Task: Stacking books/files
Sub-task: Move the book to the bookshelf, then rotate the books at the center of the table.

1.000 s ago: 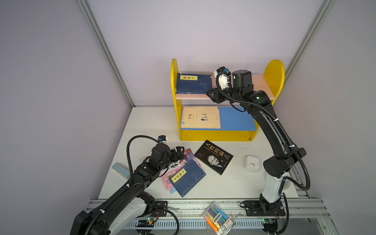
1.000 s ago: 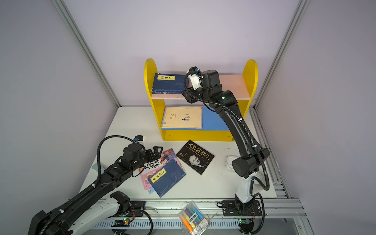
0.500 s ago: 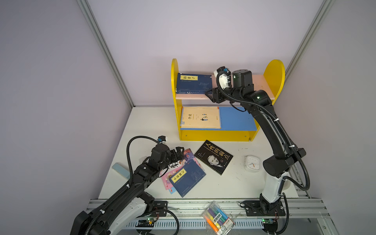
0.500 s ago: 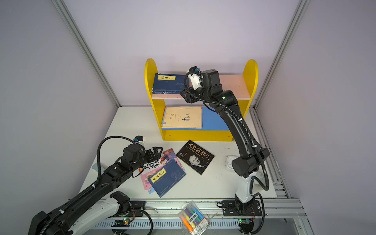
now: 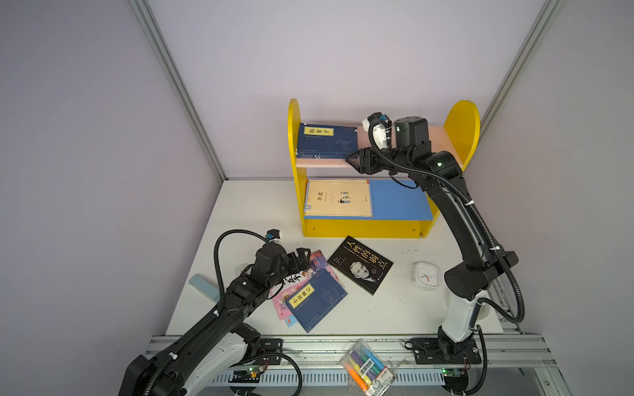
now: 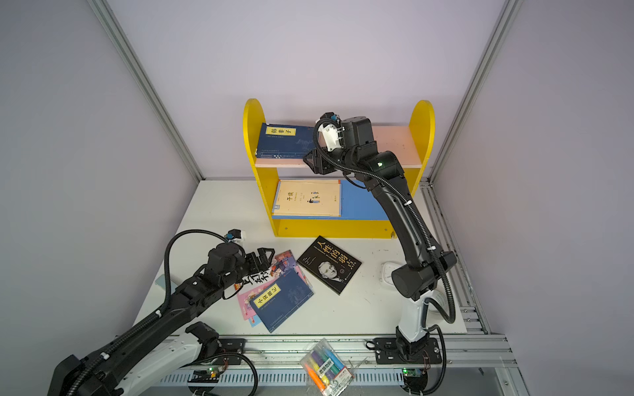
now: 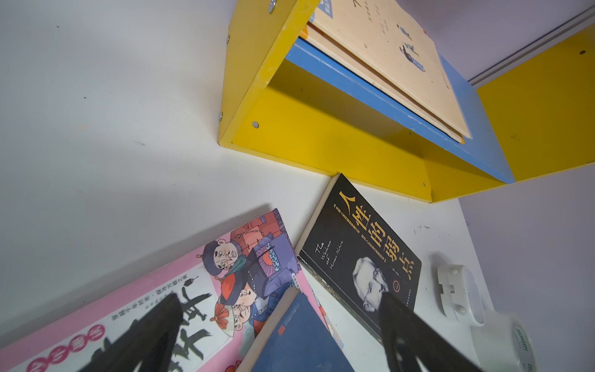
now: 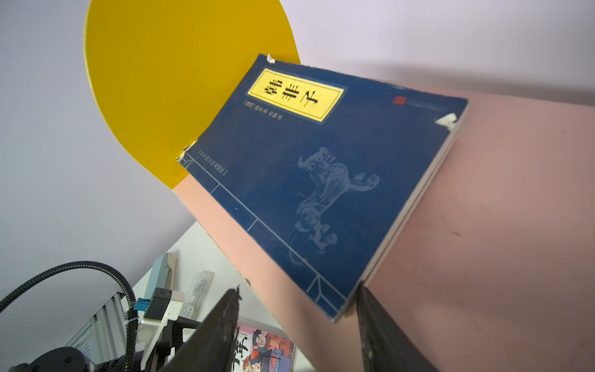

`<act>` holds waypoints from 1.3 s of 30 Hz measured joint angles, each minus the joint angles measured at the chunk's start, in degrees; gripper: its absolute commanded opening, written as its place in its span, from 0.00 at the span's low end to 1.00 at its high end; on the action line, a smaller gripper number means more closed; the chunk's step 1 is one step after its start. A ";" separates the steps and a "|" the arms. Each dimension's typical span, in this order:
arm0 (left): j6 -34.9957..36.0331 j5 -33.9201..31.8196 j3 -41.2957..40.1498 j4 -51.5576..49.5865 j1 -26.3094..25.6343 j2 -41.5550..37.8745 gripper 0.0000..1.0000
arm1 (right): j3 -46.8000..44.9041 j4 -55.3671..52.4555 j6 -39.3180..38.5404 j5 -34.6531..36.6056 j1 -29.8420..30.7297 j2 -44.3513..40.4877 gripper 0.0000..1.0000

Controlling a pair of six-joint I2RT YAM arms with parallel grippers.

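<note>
On the shelf, top board, toward the left end: navy books, stacked flat. At their near right corner: right gripper, released, jaws apart, the corner just beside one jaw, nothing clamped; whether touching, impossible to tell. On the blue lower board, left part: cream books, stacked flat. On the desk, before the shelf: black book, face up, askew. Just beside it, a loose pile: pink book beneath, navy book across it. Over the pile's far edge: left gripper, released, jaws spread wide, holding nothing. Right of the black book, apart: clock. Off the desk, on the front rail: markers.
</note>
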 measured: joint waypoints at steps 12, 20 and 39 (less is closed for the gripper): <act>-0.13 0.00 -0.09 0.17 0.04 -0.24 0.98 | 0.44 -0.35 1.16 -0.13 -0.09 0.28 0.63; -0.11 0.00 0.00 0.15 0.17 -0.04 0.98 | -1.64 -0.59 0.72 2.03 -1.68 -3.58 0.64; -1.46 -1.09 2.84 -4.11 0.28 3.41 0.98 | -45.83 13.88 -6.91 -8.79 2.43 -30.01 0.60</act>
